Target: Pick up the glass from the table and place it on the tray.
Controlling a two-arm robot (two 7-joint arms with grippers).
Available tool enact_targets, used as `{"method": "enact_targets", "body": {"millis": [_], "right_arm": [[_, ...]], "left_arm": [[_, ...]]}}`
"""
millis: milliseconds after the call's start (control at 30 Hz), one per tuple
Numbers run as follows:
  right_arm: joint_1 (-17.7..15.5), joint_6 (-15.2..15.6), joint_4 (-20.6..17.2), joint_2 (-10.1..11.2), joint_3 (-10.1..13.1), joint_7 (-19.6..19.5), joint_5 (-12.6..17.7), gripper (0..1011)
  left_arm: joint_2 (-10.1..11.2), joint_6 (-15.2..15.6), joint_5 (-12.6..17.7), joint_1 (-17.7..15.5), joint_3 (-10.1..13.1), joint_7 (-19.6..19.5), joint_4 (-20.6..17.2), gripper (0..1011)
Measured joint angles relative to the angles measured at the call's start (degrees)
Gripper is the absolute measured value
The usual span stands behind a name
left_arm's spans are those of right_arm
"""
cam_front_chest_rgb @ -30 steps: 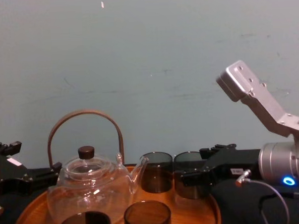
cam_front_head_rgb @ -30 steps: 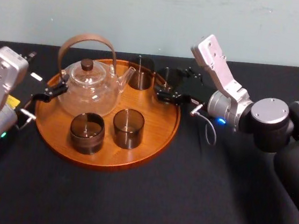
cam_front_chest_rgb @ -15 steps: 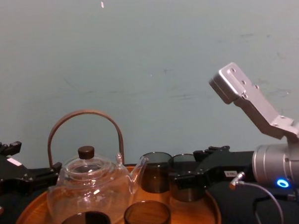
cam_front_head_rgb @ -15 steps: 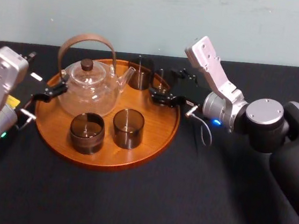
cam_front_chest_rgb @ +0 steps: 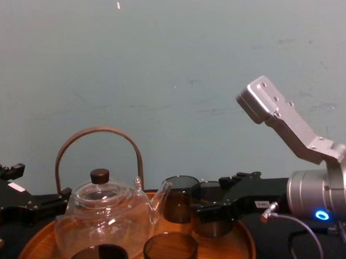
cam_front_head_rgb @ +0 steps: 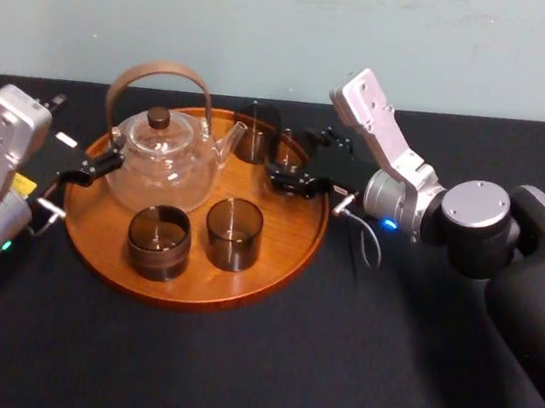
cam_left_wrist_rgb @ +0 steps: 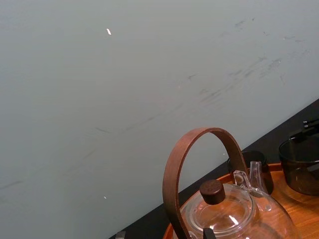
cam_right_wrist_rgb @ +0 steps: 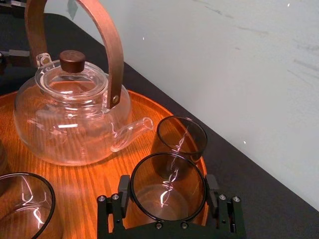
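Pale wall behind, black counter (cam_front_head_rgb: 233, 377) below, and on it the tray (cam_front_head_rgb: 193, 295) carrying the teapot (cam_front_head_rgb: 165, 157). Since a second ago my right claw (cam_right_wrist_rgb: 168, 196) has slid in toward the teapot's spout, taking the glass (cam_front_head_rgb: 286, 150) with it. Then the glass hung at the rim farthest from the teapot. Now it is over the wood, just beside the second glass (cam_front_head_rgb: 253, 141) that stands behind the spout. The claw is clenched on the glass, one finger on each side of its wall, as the right wrist view shows. I cannot tell whether its base touches the tray yet. I judge the carry nearly done: what remains is lowering, letting go and backing out without knocking the neighbour or the spout. The teapot and the other glasses have not moved. My left claw (cam_front_head_rgb: 100, 163) is parked at the teapot's far side.
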Motion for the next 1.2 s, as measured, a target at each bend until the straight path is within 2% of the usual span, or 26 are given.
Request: {"method": "enact_targets", "body": {"millis": [1200], "right_arm": [[0.67,-0.34,1.46,-1.2,-1.39,0.45,-0.49,927]], "left_arm": [[0.0,0.0,0.0,0.0,0.0,0.0,0.0,1009]]}}
